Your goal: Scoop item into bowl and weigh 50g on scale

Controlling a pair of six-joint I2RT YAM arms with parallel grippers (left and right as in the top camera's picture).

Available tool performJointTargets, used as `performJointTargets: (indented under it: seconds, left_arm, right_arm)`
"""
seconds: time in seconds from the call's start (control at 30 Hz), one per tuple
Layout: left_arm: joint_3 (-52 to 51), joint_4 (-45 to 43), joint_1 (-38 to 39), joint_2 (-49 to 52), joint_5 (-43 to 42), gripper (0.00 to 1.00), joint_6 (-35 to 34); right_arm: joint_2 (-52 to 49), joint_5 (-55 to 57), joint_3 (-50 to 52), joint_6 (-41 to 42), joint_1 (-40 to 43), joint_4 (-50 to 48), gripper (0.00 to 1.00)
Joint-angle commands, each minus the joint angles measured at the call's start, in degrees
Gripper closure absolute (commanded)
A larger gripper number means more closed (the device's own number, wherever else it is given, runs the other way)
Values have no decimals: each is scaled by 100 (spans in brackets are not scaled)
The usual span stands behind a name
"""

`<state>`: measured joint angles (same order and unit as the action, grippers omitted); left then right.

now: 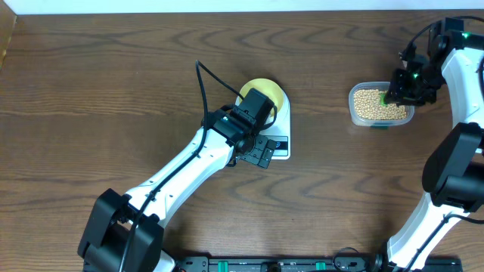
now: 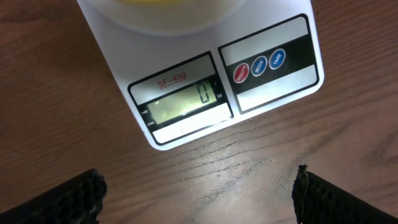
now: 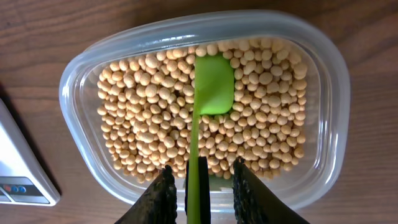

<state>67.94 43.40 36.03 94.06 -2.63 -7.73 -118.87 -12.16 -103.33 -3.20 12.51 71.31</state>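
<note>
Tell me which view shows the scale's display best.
Left wrist: the display sits mid-frame, close and sharp, reading 0. Overhead leaves it unreadable. Right wrist catches only a corner of the scale, buttons but no display.

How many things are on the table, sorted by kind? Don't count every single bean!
yellow bowl: 1
scale: 1
clear tub holding the beans: 1
green scoop: 1
Total: 4

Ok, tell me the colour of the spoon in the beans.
Lime green spoon, clearest in the right wrist view.
</note>
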Motion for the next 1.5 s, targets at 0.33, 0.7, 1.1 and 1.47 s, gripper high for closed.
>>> performJointTargets:
  seconds: [0.33,0.7,1.1,1.47]
  left_arm:
    - [-13,2,7,13,74,2,-52]
    - [-13,2,7,13,72,2,-52]
    - [-13,2,7,13,72,2,-52]
    - [-13,2,7,13,72,2,-52]
  right_arm:
    - [-31,24,140,-13,-105,-236,96]
    - [-31,52,146,-9,-52,-350,99]
    - [-35,-1320,188,-428,282,-428,99]
    - [-323,-2072,199,-638,531,-350,99]
